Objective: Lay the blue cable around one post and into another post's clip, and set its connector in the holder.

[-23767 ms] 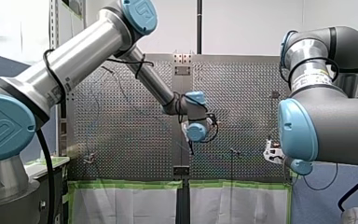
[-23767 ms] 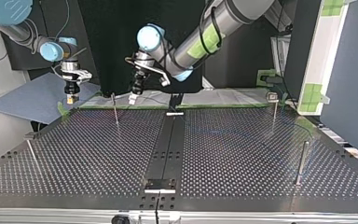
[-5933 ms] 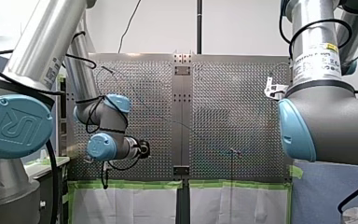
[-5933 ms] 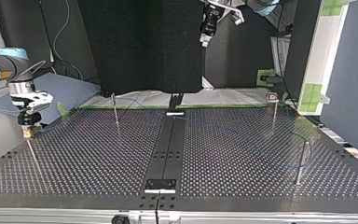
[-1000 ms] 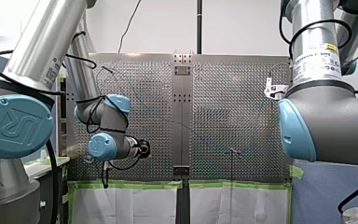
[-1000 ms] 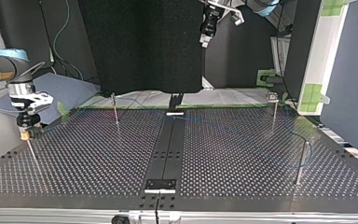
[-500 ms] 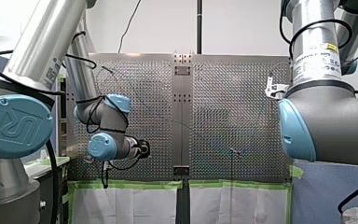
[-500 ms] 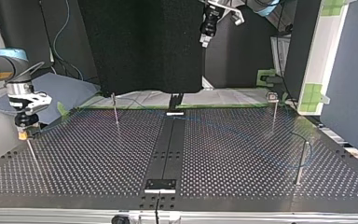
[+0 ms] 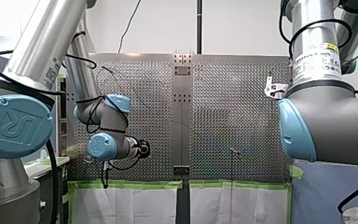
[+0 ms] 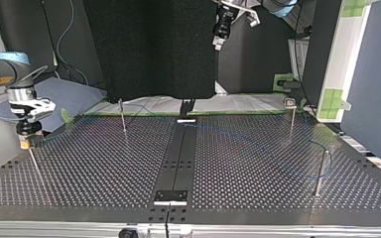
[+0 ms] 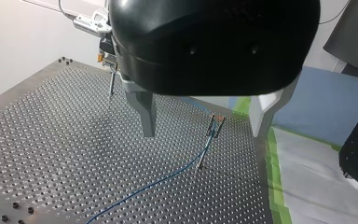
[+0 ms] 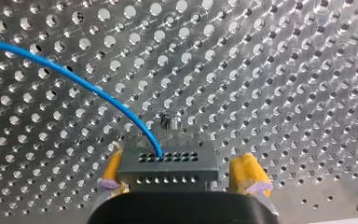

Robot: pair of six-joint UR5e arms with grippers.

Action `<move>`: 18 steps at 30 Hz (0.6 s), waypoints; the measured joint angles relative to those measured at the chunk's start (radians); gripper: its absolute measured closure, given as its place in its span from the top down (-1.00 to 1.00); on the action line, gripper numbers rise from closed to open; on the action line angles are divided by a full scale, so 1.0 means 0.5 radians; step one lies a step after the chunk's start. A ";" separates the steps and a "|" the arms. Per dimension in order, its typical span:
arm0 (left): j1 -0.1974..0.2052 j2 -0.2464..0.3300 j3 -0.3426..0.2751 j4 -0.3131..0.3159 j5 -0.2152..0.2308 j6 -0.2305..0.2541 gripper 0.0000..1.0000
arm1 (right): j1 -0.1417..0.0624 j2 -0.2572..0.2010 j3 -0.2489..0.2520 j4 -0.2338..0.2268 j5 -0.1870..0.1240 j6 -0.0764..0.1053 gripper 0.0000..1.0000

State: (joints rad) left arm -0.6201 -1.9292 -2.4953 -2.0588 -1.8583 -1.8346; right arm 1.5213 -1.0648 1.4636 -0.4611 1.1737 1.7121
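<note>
Right gripper (image 12: pixel 180 175), released around the seated-looking connector (image 12: pixel 168 163) at top view's nine o'clock, next needs lifting clear of the cable (image 12: pixel 74 77).

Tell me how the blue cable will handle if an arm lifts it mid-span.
Probably floppy: the blue cable hangs in a free arc into the grey block and lies loosely on the perforated table. It is likely very light, being so thin. Lifting it might tug it out of the clip on the post.
</note>
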 joint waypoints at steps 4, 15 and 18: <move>0.000 0.000 0.000 -0.002 0.001 0.000 1.00 | -0.001 -0.001 -0.008 0.008 -0.001 0.008 0.96; 0.000 0.000 0.000 -0.003 0.006 0.000 1.00 | -0.009 0.000 -0.015 0.012 0.008 0.030 0.96; 0.000 0.000 0.001 -0.003 0.006 0.000 1.00 | -0.009 0.000 -0.015 0.012 0.011 0.033 0.96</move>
State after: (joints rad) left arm -0.6201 -1.9292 -2.4949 -2.0604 -1.8553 -1.8346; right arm 1.5166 -1.0648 1.4563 -0.4553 1.1789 1.7285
